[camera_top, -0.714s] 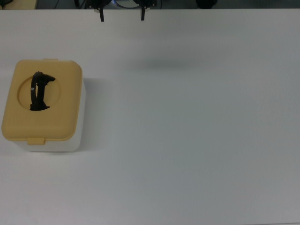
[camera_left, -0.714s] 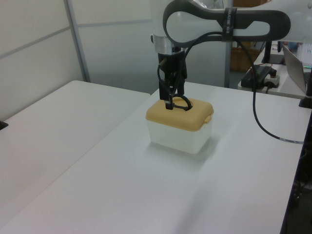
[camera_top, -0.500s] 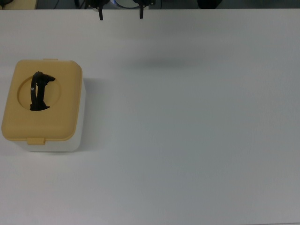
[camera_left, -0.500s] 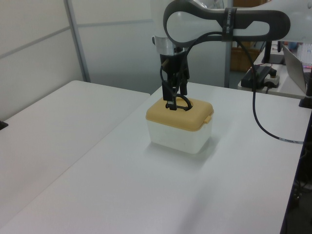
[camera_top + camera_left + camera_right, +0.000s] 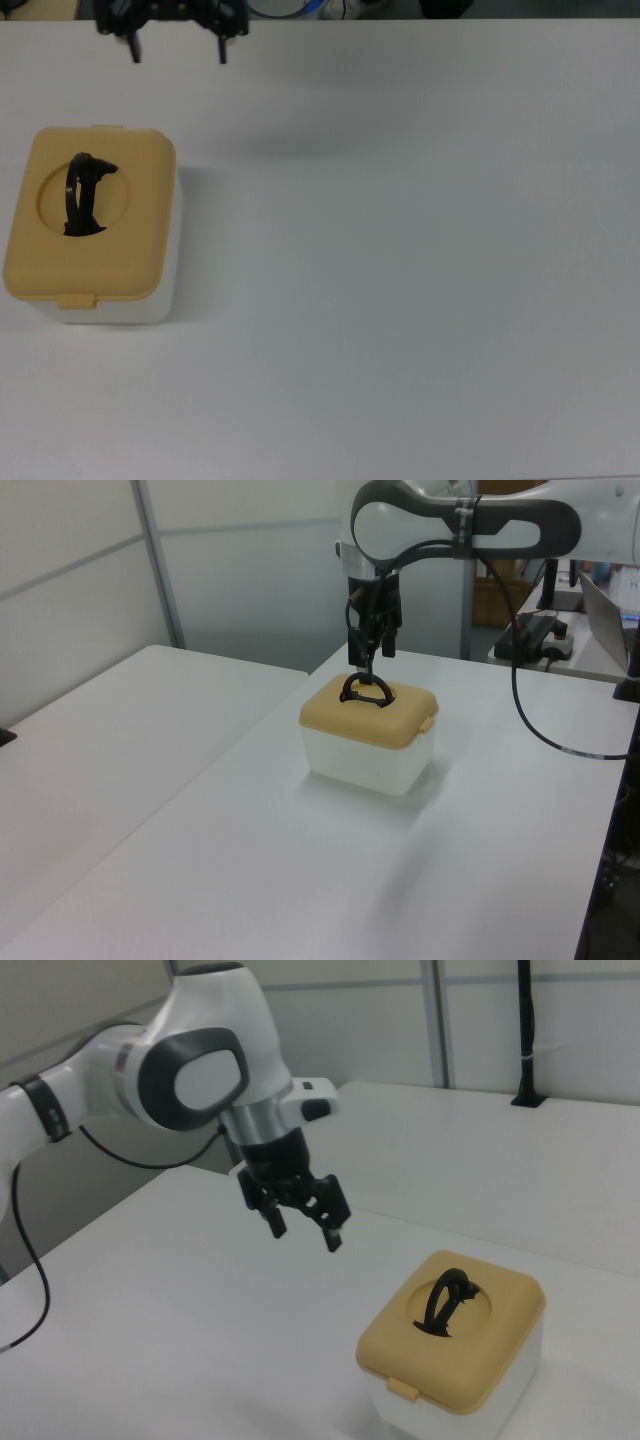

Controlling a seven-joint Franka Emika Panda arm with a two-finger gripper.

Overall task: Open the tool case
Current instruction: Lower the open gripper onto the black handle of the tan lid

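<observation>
The tool case sits on the white table, hard by the top view's left edge: a small white translucent plastic box under a smooth, matte tan-yellow lid with rounded corners. In the lid's round recess a thin black handle stands up in an arch. A small tan latch tab juts from the lid's near edge in the top view, and the lid lies flat and closed on the box.

The gripper hangs in the air, clear of the case and touching nothing, its two black fingers spread apart and empty. In the right view it is up and to the left of the case.

Round the case the tabletop is bare and smooth. Beyond it, in the left view, a black cable droops from the arm.
</observation>
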